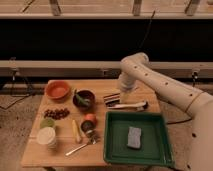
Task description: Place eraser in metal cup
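The eraser [112, 98], a small flat striped block, lies on the wooden table [65, 155] just right of the dark brown bowl. The metal cup [87, 128], small, dark and shiny, stands near the table's middle, in front of an orange fruit and left of the green tray. My gripper [124, 92] hangs from the white arm, which reaches in from the right. It sits just above and to the right of the eraser, far from the cup.
A long white-handled tool [128, 105] lies in front of the eraser. A green tray [114, 150] holds a grey-blue sponge [134, 136]. Also on the table are a dark brown bowl [83, 99], an orange bowl [57, 90], a cream cup [47, 136], a spoon [80, 147] and grapes [56, 113].
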`<state>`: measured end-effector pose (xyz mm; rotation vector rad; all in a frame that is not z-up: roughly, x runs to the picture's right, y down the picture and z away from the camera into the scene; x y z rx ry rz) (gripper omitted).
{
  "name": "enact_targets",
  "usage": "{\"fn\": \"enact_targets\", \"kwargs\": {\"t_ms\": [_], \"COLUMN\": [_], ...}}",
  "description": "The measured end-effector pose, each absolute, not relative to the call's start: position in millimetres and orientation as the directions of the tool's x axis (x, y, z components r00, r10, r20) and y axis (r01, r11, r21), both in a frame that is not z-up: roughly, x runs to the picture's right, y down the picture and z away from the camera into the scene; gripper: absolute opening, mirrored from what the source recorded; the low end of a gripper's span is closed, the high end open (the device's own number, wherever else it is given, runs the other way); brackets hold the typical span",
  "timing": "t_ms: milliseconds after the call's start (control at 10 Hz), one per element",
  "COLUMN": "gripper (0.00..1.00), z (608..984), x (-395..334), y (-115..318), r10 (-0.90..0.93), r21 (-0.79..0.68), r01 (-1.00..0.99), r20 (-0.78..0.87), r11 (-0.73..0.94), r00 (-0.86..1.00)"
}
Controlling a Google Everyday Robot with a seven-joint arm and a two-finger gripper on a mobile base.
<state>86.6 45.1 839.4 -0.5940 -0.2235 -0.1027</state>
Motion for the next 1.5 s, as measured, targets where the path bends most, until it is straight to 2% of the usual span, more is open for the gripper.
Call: {"fn": "enact_targets", "kwargs": {"t_ms": [500, 1100, 1500], "gripper": [0.65, 0.65, 0.65], "z": [869, 905, 937], "x": [54, 51, 53], "y": [48, 52, 70], "r10": [-0.077, -0.145, -0.188], "r21": [-0.525, -0.512, -0.536], "r01": [0.225, 0.252, 0.275], "r20": [0.288, 0.24, 0.212], "r11": [0.821, 0.821, 0.798], "r00": [0.955, 0.96, 0.959]}}
